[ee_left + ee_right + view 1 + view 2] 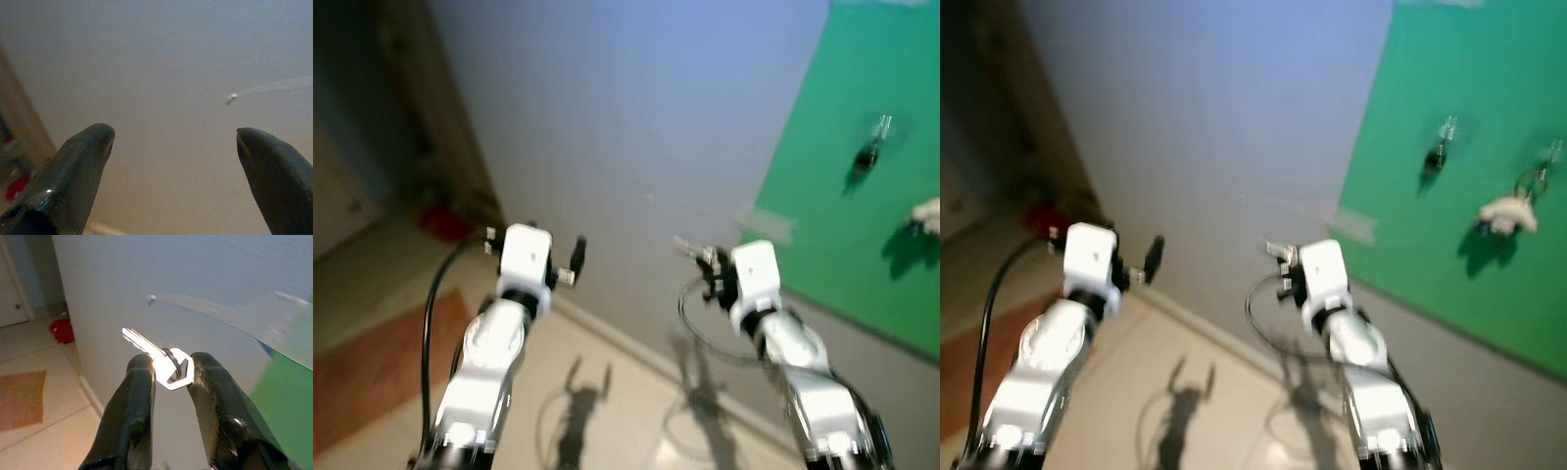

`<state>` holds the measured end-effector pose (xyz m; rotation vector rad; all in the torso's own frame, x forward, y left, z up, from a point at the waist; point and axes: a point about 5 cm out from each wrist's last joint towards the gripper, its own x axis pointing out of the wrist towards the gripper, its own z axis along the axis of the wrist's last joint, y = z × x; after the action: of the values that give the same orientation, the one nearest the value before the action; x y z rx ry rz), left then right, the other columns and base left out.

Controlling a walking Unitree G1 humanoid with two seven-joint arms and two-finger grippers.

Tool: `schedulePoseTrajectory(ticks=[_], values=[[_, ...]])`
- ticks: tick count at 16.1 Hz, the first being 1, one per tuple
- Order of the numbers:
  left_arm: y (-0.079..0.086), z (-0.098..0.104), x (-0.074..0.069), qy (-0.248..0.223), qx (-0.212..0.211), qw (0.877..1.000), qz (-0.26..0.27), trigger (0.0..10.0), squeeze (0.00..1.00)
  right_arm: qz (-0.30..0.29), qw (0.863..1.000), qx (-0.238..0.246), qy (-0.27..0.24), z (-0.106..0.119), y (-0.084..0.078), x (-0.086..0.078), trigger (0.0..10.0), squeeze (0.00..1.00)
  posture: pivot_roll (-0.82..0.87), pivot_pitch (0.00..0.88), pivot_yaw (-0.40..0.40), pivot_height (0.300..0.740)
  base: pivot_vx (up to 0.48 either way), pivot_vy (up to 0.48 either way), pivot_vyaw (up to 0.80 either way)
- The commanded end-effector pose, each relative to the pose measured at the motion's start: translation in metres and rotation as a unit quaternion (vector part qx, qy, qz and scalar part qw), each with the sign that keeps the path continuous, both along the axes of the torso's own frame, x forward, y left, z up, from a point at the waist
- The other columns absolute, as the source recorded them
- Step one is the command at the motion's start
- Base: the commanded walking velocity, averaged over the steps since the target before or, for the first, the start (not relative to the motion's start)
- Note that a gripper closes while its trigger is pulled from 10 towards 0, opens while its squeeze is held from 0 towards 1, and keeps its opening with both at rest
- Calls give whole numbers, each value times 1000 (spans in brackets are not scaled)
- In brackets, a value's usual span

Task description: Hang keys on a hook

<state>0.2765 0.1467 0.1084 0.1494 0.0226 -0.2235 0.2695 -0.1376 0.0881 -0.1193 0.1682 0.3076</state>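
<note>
Right tool [168,369] is clamped on the flat silver metal key [161,360], its two black fingers pinching the key's head with the blade and a dark split ring standing out past the tips. So you have the pick-up done; the hanging is all still ahead of you. Up and to the right of that tool, well apart from it, a green panel [1489,117] on the pale grey wall [636,127] carries a small clear hook [1446,129] with something dark on it and a second hook [1549,152] with a pale fluffy thing below. Your right arm is raised, reaching forward toward the wall, not yet turned to the panel. Left tool [560,257] is held up level beside it, fingers [80,171] spread apart and empty, facing bare wall. Both head views are blurred.
</note>
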Motion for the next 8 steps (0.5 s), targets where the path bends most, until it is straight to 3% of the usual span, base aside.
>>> schedulePoseTrajectory(ticks=[1, 6, 8], values=[[-4, 3, 2, -6, 4, 1000, -13, 10000, 0, -16, 1000, 3, -15, 6, -4, 2, 10000, 0, -74, 0, 48, 740, 0, -461, 431], [-7, 2, 1, -2, 2, 1000, -21, 10000, 0, -29, 999, 25, 8, 5, -8, -6, 10000, 0, -95, 0, 52, 740, 0, -459, 0], [-9, 0, 0, 1, 0, 1000, -23, 10000, 0, -33, 998, 40, 21, 3, -12, -12, 10000, 0, -98, 0, 52, 740, 0, -461, -800]])
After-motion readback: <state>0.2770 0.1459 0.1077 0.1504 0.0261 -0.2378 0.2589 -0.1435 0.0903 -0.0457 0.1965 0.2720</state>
